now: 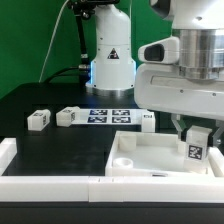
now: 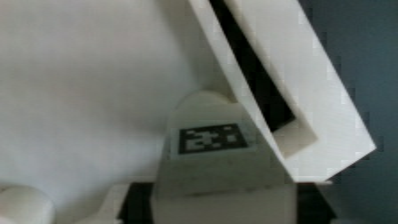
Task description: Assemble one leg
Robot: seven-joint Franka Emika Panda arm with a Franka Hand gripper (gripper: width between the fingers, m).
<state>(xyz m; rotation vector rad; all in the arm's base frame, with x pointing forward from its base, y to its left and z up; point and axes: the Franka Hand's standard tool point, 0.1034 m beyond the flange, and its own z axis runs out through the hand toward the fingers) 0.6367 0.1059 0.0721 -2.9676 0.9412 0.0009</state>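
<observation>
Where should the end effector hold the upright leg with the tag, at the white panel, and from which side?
Its upper end, from straight above: the leg is upright and taller than wide, so its top is reachable while the white panel blocks below. The end effector sits there.

I can read no words or numbers. I see a black triangular warning sign (image 1: 113,56) on the robot base (image 1: 110,60), and black-and-white square marker tags on the leg (image 1: 196,148) and the marker board (image 1: 108,115).
</observation>
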